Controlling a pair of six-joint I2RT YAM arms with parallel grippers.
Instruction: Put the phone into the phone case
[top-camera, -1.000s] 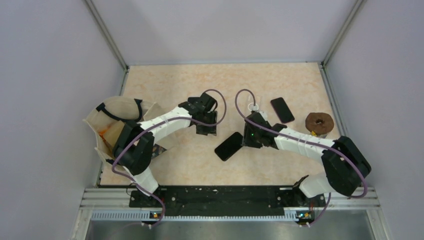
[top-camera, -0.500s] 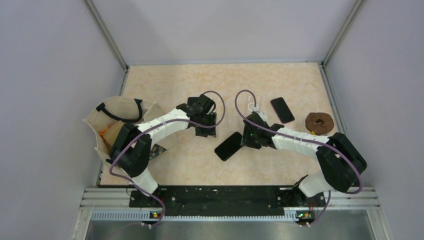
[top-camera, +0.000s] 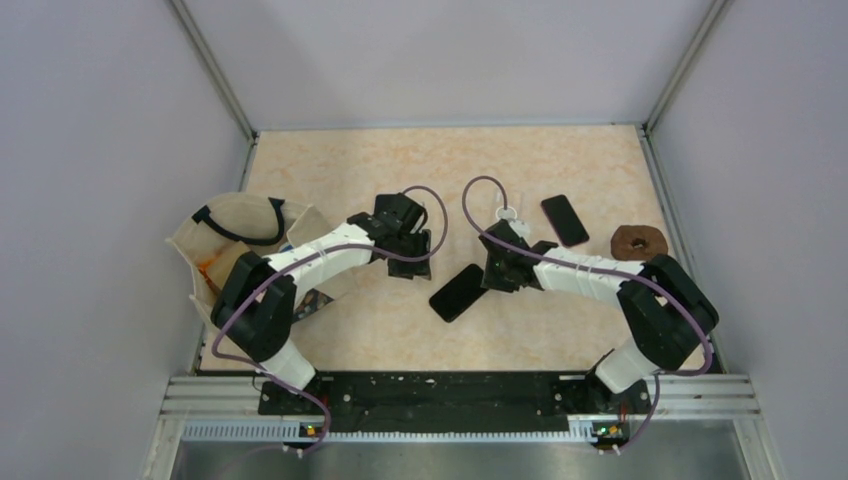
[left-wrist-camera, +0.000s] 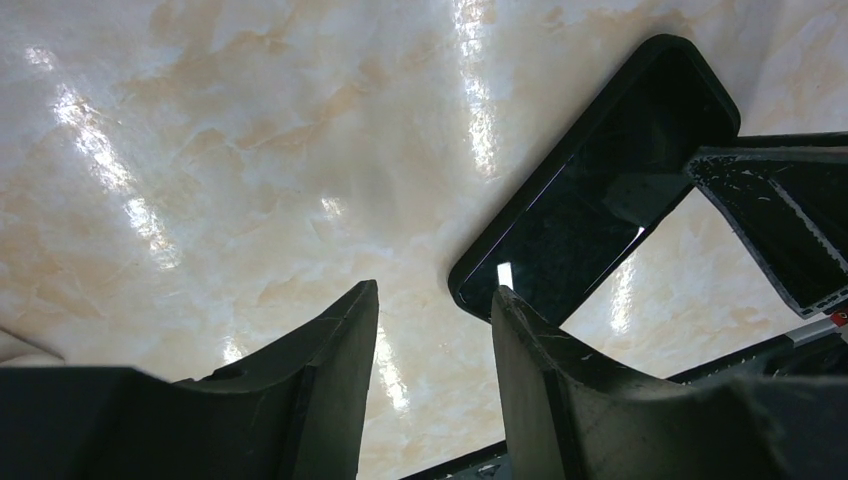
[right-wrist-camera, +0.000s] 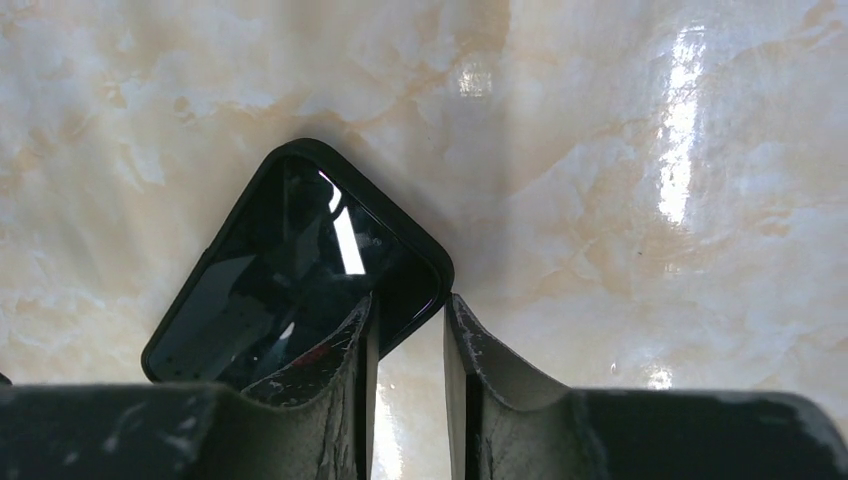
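Narrowing since a second ago, the right hand (right-wrist-camera: 408, 310) straddles a corner of the phone case (top-camera: 458, 292), pinching or not I cannot tell; left hand (left-wrist-camera: 432, 300) hangs half-spread, empty, beside it; phone (top-camera: 565, 219) lies in the case, at least partly inserted

table (top-camera: 400, 170) beige marbled | phone case (top-camera: 458, 292) glossy black | doughnut (top-camera: 640, 241) brown
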